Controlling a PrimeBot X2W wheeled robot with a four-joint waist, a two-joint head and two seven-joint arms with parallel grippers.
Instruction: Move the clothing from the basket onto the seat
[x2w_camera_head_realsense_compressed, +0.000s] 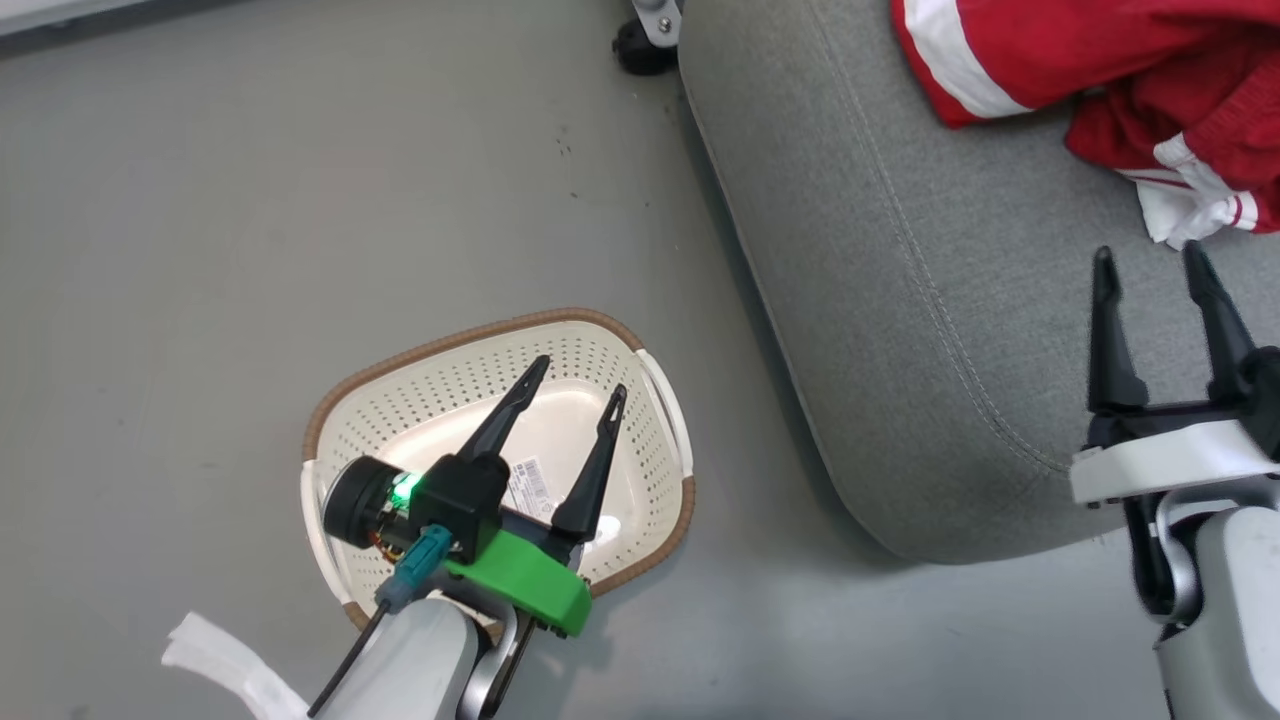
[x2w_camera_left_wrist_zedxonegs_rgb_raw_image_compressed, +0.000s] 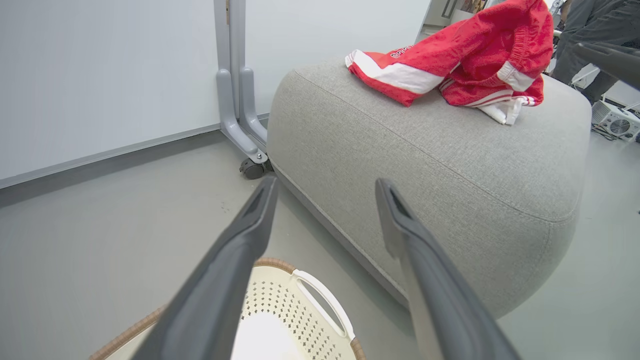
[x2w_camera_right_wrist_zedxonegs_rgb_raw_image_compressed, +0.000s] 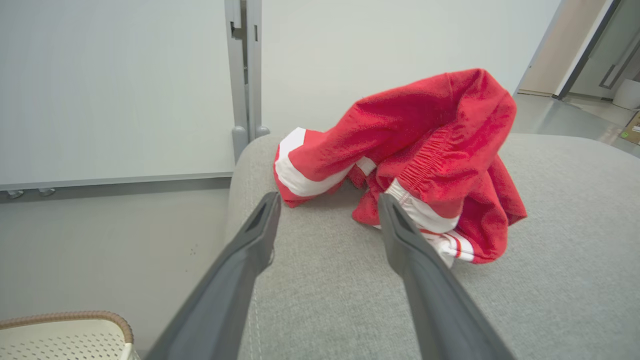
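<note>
— Long dark fingers of the left hand (x2w_camera_head_realsense_compressed: 582, 375) stand spread wide with nothing between them. That hand hangs well to the left of the large light-grey fabric seat (x2w_camera_head_realsense_compressed: 900, 300), over the cream-white perforated plastic basket (x2w_camera_head_realsense_compressed: 400, 400) with its brown woven-look rim.

— And the right hand (x2w_camera_head_realsense_compressed: 1148, 252)?

— Open too and empty, above the seat's near part. Its tips are just short of the soft red garments with white stripes (x2w_camera_head_realsense_compressed: 1150, 60) heaped on the seat's top.

— How would that clothing handle?

— Light and limp, I judge. Pinch a raised fold or the gathered waistband, not a flat layer.

— What differs between views?

— Head view gives a paper label (x2w_camera_head_realsense_compressed: 530, 485) on the basket floor and no red there, though the arm hides part. Left wrist view gives white lettering on a garment and a grey wheeled stand (x2w_camera_left_wrist_zedxonegs_rgb_raw_image_compressed: 235, 100) by the seat's far corner.
</note>
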